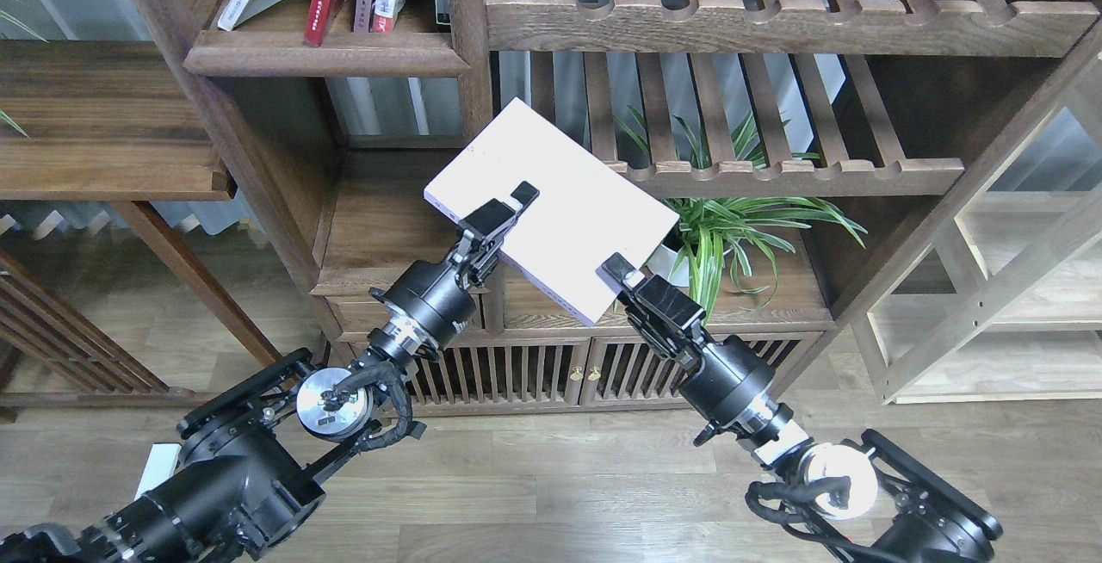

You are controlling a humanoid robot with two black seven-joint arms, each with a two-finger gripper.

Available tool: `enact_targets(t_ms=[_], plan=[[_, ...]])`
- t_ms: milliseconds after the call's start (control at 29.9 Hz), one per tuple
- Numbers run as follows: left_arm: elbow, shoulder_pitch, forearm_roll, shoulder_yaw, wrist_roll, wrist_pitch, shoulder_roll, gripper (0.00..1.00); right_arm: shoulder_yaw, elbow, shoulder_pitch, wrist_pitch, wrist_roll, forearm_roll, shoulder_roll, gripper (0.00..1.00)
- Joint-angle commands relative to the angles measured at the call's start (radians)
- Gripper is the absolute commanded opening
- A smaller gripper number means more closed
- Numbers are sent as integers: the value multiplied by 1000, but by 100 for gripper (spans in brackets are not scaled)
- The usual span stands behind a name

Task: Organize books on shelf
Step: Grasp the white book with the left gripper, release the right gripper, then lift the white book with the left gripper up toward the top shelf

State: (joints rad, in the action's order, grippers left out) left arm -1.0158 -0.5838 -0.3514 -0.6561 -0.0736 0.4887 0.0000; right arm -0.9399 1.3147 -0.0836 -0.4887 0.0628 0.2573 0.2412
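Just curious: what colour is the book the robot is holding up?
Pale white with a faint lavender tint, plain cover; the book shows best in the head view.

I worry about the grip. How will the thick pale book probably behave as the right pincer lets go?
The pale book looks thick, so probably stiff and rather heavy. The left pincer holds only its near edge; with the right one released, it would likely tip or slip.

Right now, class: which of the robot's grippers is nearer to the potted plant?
Right. The right gripper is letting go of the pale book at its lower right corner, just beside the potted plant. The left gripper holds the book's left edge, farther away.
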Motion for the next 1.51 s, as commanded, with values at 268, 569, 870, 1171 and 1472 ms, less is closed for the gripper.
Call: enact_targets(t_ms=[268, 569, 870, 1171, 1472], plan=[[-10, -1, 95, -2, 1, 0, 0, 0, -62, -32, -4, 0, 0, -47, 10, 78], [-135, -1, 327, -14, 6, 0, 79, 0, -221, -107, -42, 0, -1, -93, 13, 90], [-233, 1, 468, -100, 14, 0, 326, 0, -263, -265, -133, 0, -1, -95, 20, 94], [-401, 2, 586, -213, 162, 0, 451, 0, -254, -371, -193, 0, 0, -102, 26, 95], [-566, 42, 746, -460, 330, 0, 451, 0, -263, -425, -202, 0, -1, -101, 26, 95]])
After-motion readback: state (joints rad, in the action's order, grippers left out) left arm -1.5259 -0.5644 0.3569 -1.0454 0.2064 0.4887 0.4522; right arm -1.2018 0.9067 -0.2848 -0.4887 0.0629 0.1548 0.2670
